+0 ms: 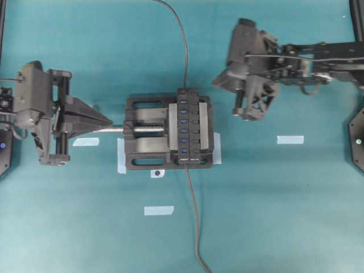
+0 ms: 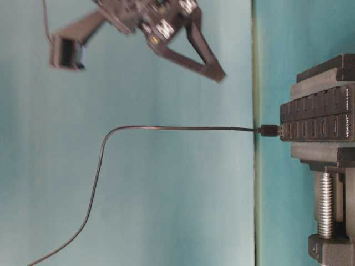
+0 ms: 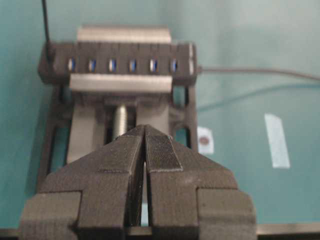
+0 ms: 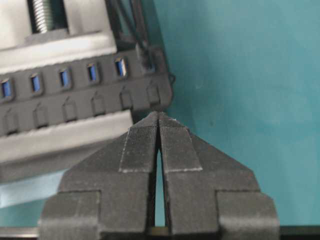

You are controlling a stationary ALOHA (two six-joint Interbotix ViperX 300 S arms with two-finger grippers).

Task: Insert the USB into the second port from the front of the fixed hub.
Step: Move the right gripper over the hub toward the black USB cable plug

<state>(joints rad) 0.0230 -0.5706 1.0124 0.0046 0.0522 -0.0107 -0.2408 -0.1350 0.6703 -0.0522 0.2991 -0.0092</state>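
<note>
At 6 o'clock in the overhead view, a thin cable (image 1: 194,222) runs up to the fixed hub (image 1: 190,126), clamped in a black vise (image 1: 149,132) at centre. At 9 o'clock, the left gripper (image 1: 107,121) sits pressed together, empty. At 2 o'clock, the right gripper (image 1: 245,115) hangs likewise pinched together, empty. I can make out a USB plug in the hub.

cable (image 2: 100,166): cut off at frame edge; right tool (image 2: 219,75): blurred

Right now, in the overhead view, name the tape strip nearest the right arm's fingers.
The tape strip at the vise's right edge, straight below the right fingers; the others lie at the vise, below it, or left or right of it.
</note>
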